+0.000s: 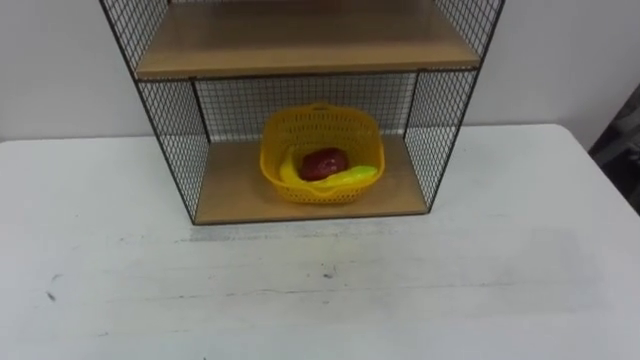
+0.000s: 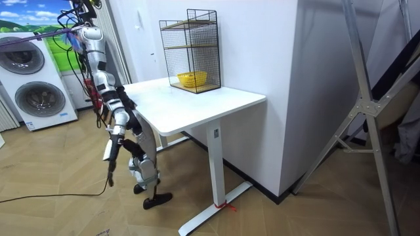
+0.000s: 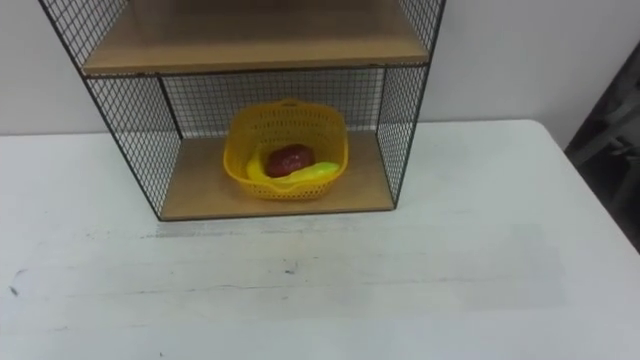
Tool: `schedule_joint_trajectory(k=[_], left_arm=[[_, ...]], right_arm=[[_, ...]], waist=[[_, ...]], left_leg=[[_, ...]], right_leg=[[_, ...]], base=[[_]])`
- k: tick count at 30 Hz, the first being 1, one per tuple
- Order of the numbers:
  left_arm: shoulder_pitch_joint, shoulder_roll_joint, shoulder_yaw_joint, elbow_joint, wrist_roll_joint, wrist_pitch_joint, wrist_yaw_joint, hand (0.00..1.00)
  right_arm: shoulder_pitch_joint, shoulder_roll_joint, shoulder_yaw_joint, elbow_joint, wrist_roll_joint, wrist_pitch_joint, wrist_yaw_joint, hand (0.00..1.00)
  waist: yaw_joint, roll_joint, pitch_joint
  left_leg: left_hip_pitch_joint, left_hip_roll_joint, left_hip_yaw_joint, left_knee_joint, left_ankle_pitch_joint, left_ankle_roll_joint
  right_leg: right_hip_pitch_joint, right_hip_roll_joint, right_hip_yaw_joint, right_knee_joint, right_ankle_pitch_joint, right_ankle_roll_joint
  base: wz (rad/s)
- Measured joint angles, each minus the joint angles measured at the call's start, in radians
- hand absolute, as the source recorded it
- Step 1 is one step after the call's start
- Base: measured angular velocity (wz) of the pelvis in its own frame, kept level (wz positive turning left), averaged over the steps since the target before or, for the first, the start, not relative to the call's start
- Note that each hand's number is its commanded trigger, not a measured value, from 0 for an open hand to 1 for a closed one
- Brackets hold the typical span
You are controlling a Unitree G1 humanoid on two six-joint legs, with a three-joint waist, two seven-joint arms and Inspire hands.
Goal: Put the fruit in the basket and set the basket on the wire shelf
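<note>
A yellow basket (image 1: 320,150) stands on the bottom board of the black wire shelf (image 1: 300,45), at the back of the white table (image 1: 300,290). Inside the basket lie a dark red fruit (image 1: 325,162) and a yellow banana (image 1: 345,178). In the room view I stand at the table's near end, facing the shelf (image 2: 190,49), with the basket (image 2: 190,79) across the table in front of me. My right hand (image 2: 109,153) hangs low at my side, below the tabletop, too small to read.
The shelf's upper board (image 1: 300,50) is bare. A dark object (image 1: 625,150) shows past the table's right edge. Washing machines (image 2: 33,78) stand at the room view's left, and a metal frame (image 2: 374,98) at its right.
</note>
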Motion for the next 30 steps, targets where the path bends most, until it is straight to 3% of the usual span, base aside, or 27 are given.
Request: schedule_joint_trajectory(k=[5, 8, 10, 15, 18, 25, 30], left_arm=[[-0.035, -0.013, -0.099, 0.004, 0.218, 0.071, -0.096, 0.0], [-0.053, -0.03, -0.119, 0.007, 0.346, 0.094, -0.134, 0.0], [-0.052, -0.033, -0.152, 0.007, 0.408, 0.105, -0.142, 0.0], [-0.066, -0.038, -0.229, 0.007, 0.439, 0.14, -0.143, 0.0], [-0.069, -0.044, -0.25, 0.008, 0.444, 0.157, -0.158, 0.0], [-0.081, -0.047, -0.292, 0.006, 0.444, 0.158, -0.186, 0.0], [-0.085, -0.067, -0.299, 0.006, 0.443, 0.158, -0.186, 0.0]], right_arm=[[-0.022, 0.007, 0.122, 0.051, -0.087, 0.075, 0.173, 0.0], [-0.042, 0.008, 0.183, 0.07, -0.187, 0.108, 0.279, 0.0], [-0.053, 0.008, 0.241, 0.071, -0.268, 0.123, 0.325, 0.0], [-0.084, 0.014, 0.383, 0.078, -0.416, 0.162, 0.401, 0.0], [-0.106, 0.029, 0.407, 0.077, -0.476, 0.171, 0.439, 0.0], [-0.116, 0.052, 0.481, 0.076, -0.549, 0.17, 0.488, 0.0], [-0.115, 0.058, 0.507, 0.072, -0.558, 0.167, 0.519, 0.0]], waist=[[-0.003, -0.004, 0.0036], [0.001, -0.004, 0.0111], [0.003, -0.005, 0.0112], [0.009, -0.012, 0.0153], [0.009, -0.013, 0.0162], [0.033, -0.014, 0.0177], [0.033, -0.013, 0.0183]], left_leg=[[0.014, 0.001, 0.009, -0.006, 0.0, -0.001], [0.029, 0.004, 0.019, -0.006, 0.002, -0.003], [0.031, 0.005, 0.024, -0.006, 0.002, -0.003], [0.034, 0.009, 0.029, -0.006, 0.007, -0.009], [0.034, 0.011, 0.029, -0.006, 0.008, -0.009], [0.032, 0.013, 0.03, -0.007, 0.008, -0.008], [0.032, 0.014, 0.03, -0.007, 0.009, -0.008]], right_leg=[[0.009, 0.002, 0.007, -0.002, 0.002, -0.001], [0.019, 0.003, 0.01, -0.004, 0.003, -0.005], [0.018, 0.005, 0.015, -0.004, 0.002, -0.007], [0.018, 0.01, 0.018, -0.013, 0.006, -0.009], [0.019, 0.016, 0.02, -0.021, 0.011, -0.011], [0.022, 0.019, 0.02, -0.029, 0.015, -0.011], [0.025, 0.021, 0.029, -0.037, 0.021, -0.012]], base=[[-0.05], [-0.1], [-0.1], [-0.01], [-0.06], [0.0], [0.0]])
